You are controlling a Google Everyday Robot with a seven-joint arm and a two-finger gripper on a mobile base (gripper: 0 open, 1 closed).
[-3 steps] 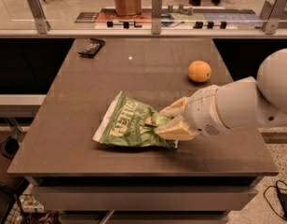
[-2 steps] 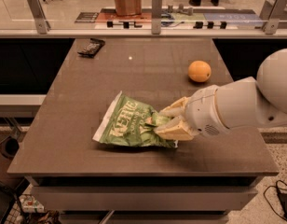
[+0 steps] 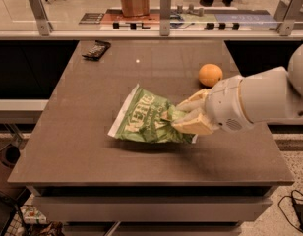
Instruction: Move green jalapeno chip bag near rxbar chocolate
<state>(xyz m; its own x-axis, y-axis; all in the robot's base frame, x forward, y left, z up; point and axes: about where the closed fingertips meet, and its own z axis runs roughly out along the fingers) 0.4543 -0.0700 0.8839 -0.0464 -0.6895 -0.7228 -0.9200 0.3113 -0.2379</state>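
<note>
A: What else sits on the table besides the green jalapeno chip bag?

B: One orange toward the right rear, and one rxbar chocolate near the far left corner. One bag, one bar, one fruit.

A: Where is the bag?

B: About mid-table, held tilted just off the surface, well apart from the bar. The tabletop between them is bare brown surface.

A: And the gripper?

B: It reaches in from the right, just in front of the orange. Its two pale fingers are pinched on the bag's right end, one above and one below.

A: Anything behind?

B: A glass barrier runs along the table's far edge.
</note>
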